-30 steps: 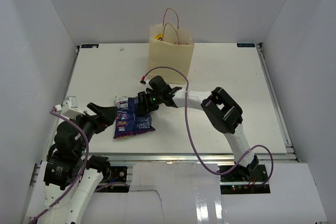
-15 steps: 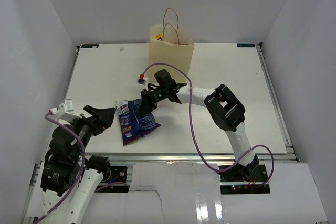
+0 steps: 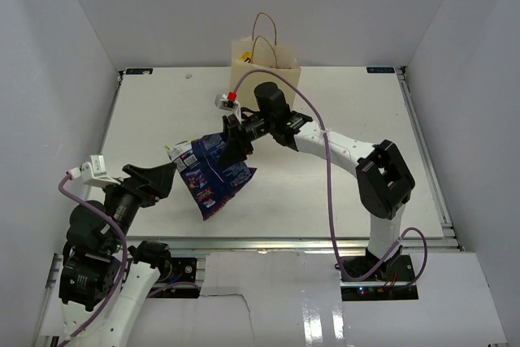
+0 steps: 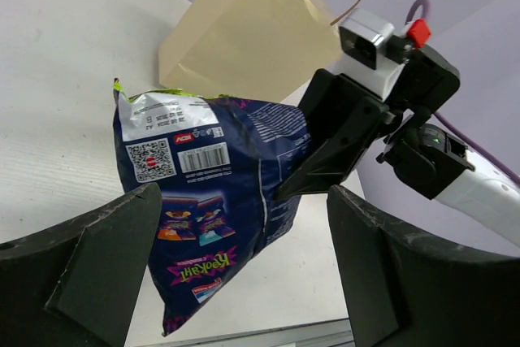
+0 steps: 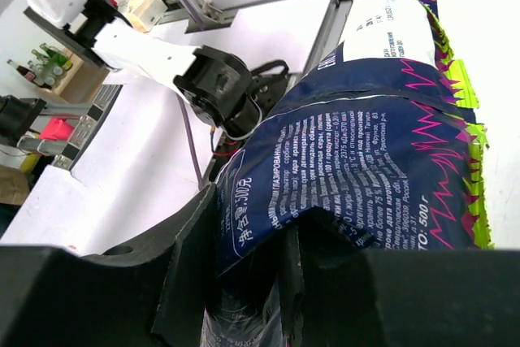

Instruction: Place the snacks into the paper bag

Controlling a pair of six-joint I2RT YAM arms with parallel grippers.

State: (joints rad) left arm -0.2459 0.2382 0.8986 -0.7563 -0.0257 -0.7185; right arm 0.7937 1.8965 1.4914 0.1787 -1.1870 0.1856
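Over the near-left part of the table [image 3: 366, 111], a large blue-purple bag [image 3: 213, 175] was held up by the right gripper [image 3: 236, 142].

At the left, the left gripper [image 3: 165, 180] was seen with its fingers spread wide apart and nothing between them, pointed at the large blue-purple bag and just short of its lower-left side. The bag was hung slanted from its upper right edge, on which the right gripper's fingers were clamped, with its barcode end turned toward the left arm. Farther back and slightly right, the paper bag [image 3: 264, 75] was stood upright at the table's far edge, apart from the held bag.
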